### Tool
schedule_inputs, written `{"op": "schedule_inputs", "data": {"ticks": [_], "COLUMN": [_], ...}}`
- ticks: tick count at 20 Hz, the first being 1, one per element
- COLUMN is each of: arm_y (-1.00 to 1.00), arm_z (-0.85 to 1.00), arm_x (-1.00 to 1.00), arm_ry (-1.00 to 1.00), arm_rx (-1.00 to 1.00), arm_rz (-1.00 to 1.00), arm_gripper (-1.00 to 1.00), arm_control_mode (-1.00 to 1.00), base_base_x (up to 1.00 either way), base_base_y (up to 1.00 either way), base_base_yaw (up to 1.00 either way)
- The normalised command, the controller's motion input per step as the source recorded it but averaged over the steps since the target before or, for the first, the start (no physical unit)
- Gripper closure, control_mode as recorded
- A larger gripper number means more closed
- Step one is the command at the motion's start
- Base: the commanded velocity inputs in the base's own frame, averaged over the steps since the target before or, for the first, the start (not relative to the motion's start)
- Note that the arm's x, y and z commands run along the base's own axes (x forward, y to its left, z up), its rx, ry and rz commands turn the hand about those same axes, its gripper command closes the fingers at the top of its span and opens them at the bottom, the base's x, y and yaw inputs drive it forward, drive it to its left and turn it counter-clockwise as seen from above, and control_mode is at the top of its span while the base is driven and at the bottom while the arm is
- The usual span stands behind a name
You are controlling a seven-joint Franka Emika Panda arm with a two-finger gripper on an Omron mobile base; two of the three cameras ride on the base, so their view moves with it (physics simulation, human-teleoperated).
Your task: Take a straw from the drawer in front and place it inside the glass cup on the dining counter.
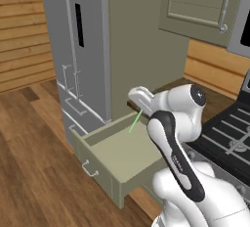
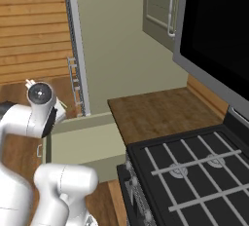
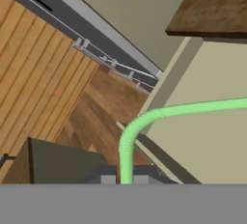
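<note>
gripper [image 3: 126,179]: pinching the straw [image 3: 144,121] at one end | straw centre frame, probably clear above the open drawer [image 1: 117,157] (lifted for carrying) | cup unseen

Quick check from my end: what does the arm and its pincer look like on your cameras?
The arm is glossy white with rounded, bulbous links, a black band with small lettering along one link, and dark round joint caps. The hand carrying the pincer is white. In the hand view, its fingertips are small, dark grey and blocky. No loose cables are visible.
</note>
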Motion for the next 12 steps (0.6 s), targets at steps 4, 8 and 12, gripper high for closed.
{"op": "schedule_inputs", "data": {"ticks": [4, 8, 12], "arm_y": [0.00, 0.00, 0.00], "arm_z": [0.00, 0.00, 0.00], "arm_x": [0.00, 0.00, 0.00], "arm_ry": [0.00, 0.00, 0.00], "arm_rx": [0.00, 0.00, 0.00], "arm_rz": [0.00, 0.00, 0.00], "arm_gripper": [1.00, 1.00, 1.00], "arm_control_mode": [1.00, 1.00, 1.00], "base_base_x": [-0.62, -0.62, -0.37], "base_base_y": [0.45, 0.70, 0.86], "base_base_yaw": [0.07, 0.07, 0.06]}}
